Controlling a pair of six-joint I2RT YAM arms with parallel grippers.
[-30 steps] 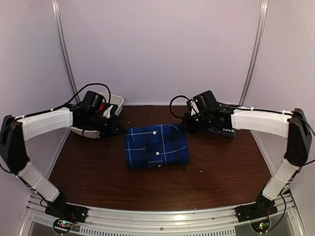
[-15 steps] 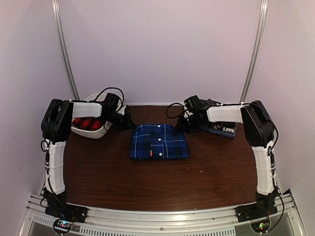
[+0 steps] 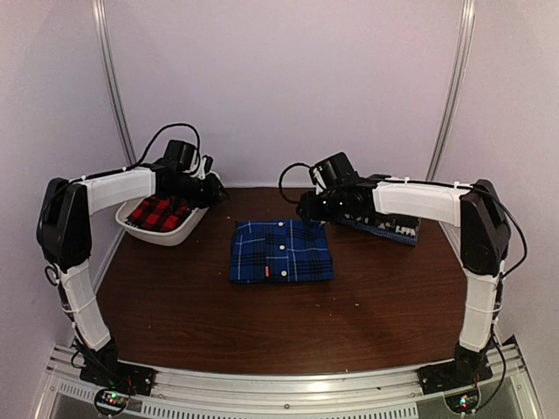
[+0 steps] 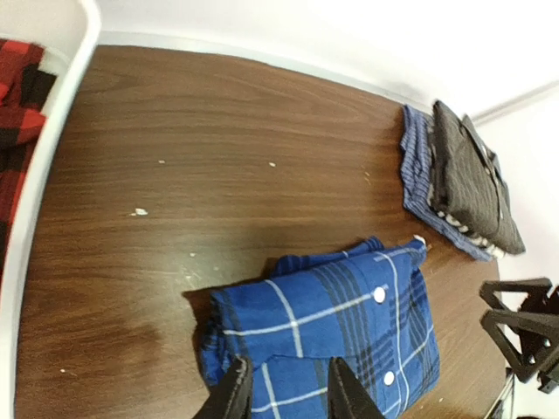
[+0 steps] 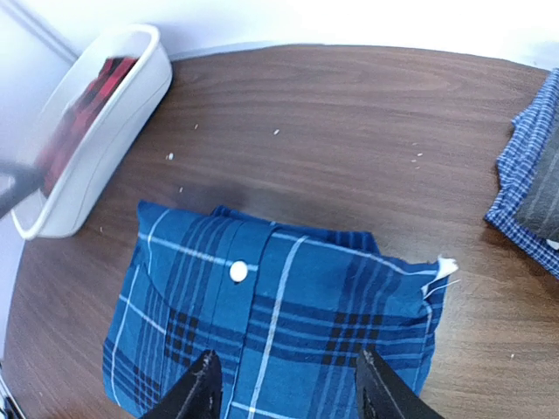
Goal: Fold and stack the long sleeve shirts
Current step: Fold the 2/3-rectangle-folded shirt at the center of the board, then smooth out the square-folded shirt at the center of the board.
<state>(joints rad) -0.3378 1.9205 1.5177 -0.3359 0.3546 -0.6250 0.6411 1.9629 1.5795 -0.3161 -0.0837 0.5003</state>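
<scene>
We see a white plastic tub [image 3: 162,234] at the far left of the dark brown wooden worktop [image 3: 288,323], which has tiny pale crumbs [image 4: 140,211] on it.

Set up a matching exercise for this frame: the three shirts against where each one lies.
Things:
1. blue plaid shirt
2. red plaid shirt
3. charcoal shirt

Places:
a. in the tub
b. folded, middle of the table
c. on a blue-striped garment, right rear

Pairs: 1-b, 2-a, 3-c.
</scene>
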